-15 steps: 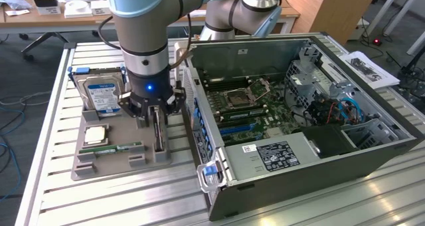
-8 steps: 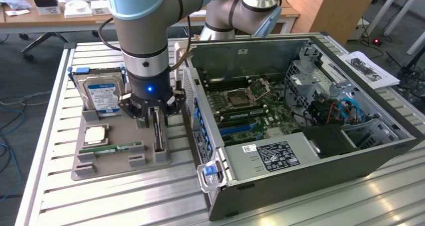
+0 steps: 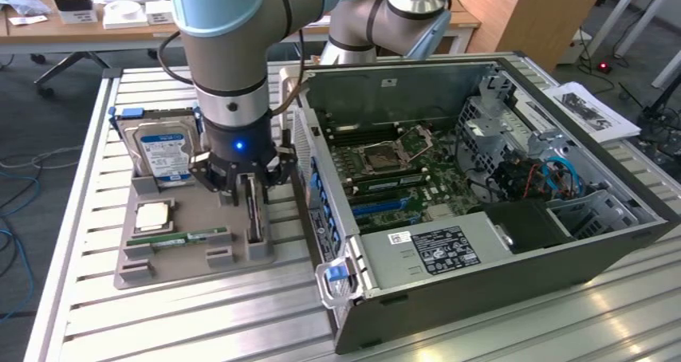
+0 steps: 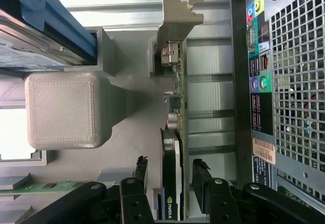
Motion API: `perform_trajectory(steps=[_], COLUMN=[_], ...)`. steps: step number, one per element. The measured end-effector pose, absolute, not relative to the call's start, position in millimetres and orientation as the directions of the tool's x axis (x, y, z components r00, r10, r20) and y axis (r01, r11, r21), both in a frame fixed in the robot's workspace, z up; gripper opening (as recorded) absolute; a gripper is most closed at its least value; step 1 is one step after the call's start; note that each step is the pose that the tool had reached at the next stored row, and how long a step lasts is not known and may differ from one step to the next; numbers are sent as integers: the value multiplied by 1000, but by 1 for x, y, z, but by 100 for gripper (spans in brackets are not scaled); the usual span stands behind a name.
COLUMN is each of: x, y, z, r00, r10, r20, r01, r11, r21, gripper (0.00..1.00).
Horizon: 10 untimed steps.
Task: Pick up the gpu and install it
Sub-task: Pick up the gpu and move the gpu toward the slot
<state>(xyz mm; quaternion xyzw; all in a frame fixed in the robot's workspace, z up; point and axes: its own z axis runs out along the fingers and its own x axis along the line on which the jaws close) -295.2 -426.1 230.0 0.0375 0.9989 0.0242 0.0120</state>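
We see the end effector (image 3: 247,185) lowered over the gpu (image 3: 253,214). The card stands on edge in a slot of the grey tray (image 3: 159,276), just beside the port-panel side of the open computer case (image 3: 596,242). In the wrist view the black fingers (image 4: 201,176) are spread, one on each face of the card. A gap shows on both sides, so nothing is pinched.

We judge the main risk to be an uneven close. If one finger meets the thin card first, it could tip the card in its slot or press on its components. The card's metal bracket (image 4: 177,16) sits in a tray holder and could snag there on a lift. The case wall is close enough to be knocked.

For writing, a small green logo shows on the card's edge, reading NVIDIA. The hard drive (image 3: 165,151), farther from the case, carries a blue-and-white label. Inside the case is a black-and-white label (image 3: 442,249), and its port panel bears a tan sticker (image 4: 264,150). We can read none of the others.
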Motion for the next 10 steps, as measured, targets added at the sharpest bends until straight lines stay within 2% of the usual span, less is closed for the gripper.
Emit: perform_trajectory(steps=[10], x=[-296], y=[-422], z=[229], r00=[-997], r10=[75], r20=[-22], r01=[74], r11=[996], r21=[49], gripper=[49])
